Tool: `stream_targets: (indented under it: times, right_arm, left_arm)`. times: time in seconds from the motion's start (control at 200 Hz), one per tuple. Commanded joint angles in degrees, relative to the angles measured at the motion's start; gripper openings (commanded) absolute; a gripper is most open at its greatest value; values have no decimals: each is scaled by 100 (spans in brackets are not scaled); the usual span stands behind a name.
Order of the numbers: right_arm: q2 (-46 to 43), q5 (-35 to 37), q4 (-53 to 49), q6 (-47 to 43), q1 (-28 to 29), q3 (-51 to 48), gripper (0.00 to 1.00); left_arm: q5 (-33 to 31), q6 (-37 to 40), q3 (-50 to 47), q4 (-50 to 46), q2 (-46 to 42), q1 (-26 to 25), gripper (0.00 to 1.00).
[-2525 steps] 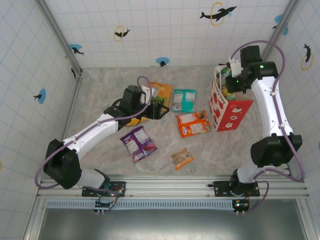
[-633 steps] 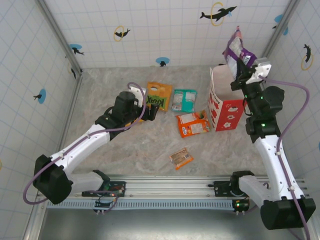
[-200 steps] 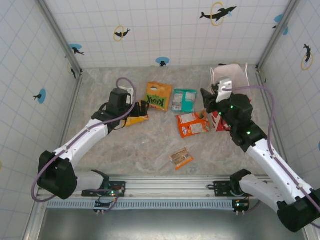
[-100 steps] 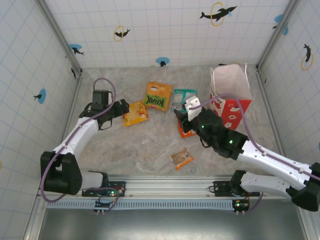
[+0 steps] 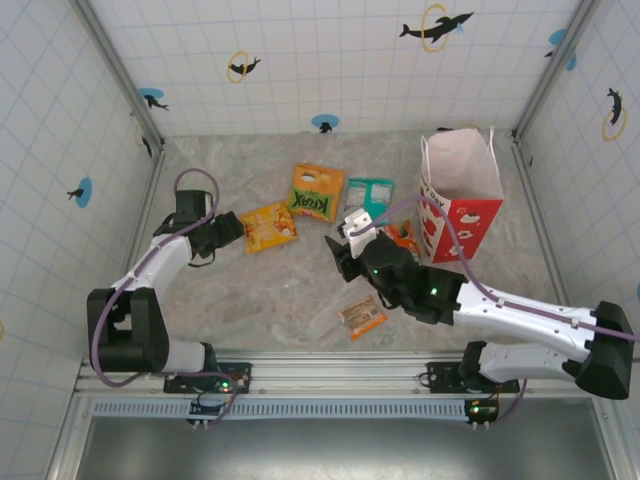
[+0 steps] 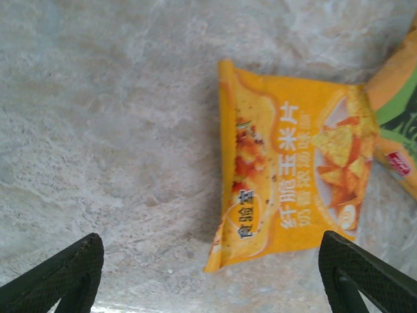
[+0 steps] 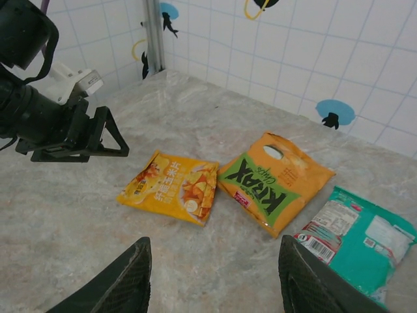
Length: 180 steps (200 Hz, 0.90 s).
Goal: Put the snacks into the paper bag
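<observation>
Five snacks lie flat on the desk (image 5: pixel 285 295). The yellow-orange packet (image 6: pixel 287 195) sits straight ahead of my left end effector (image 6: pixel 210 240), whose fingers stand wide apart with nothing between them. My right end effector (image 7: pixel 215 240) hangs over the middle of the desk, likewise parted and empty. The paper bag (image 5: pixel 460 190) stands upright at the far right, its mouth open to the ceiling, well apart from this packet.

I judge the step in hand to be picking up the yellow-orange packet. It is a glossy, slightly puffed pillow of film with flat crimped seams at its ends. The slick middle would likely slide out of a pinch, so I should take it across the near seam, where the material looks thin and stiff, and close gently. The marbled desk looks smooth and hard, so my fingertips must come in low to catch that edge.

The Krax packet (image 5: pixel 317 192) lies just beside its far corner, touching or nearly so, so a straight lift should avoid dragging it. The teal packet (image 5: pixel 370 198), the orange packet (image 5: pixel 403 233) partly under my right arm, and the clear-wrapped bar (image 5: pixel 362 316) lie nearer the bag.
</observation>
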Motion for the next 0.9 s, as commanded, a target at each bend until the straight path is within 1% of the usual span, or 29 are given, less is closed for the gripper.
stream_targets:
  times: [0.0,0.02,0.13,0.27,0.505,0.605,0.751,0.896]
  right_arm:
    - [97,-67,368,138,32,-91,54]
    - [114,-86,542,139,28,-89,54]
    - [171,-149,580,111,30,-75,54]
    - [136,-117,592,80,31,-133,55]
    - [-6,-26,633,76,28,-243,55]
    - [-23,2,580,76,34,-249,55]
    - [-40,32,508,76,33,-245,55]
    - [-43,52,487,84,29,-270,55]
  left_arm:
    - [194,-138,-170,44,153,67,85]
    - [241,-139,-157,84,184,68,84]
    - [503,-130,-58,209,434,64,80]
    - [753,-148,66,425,707,68,72]
    - [912,-136,186,696,1119,75,64]
    - [1015,-150,232,814,1311,68,59]
    - [1069,-191,289,970,1547,68,57]
    - [1218,-194,395,1030,1793,68,51]
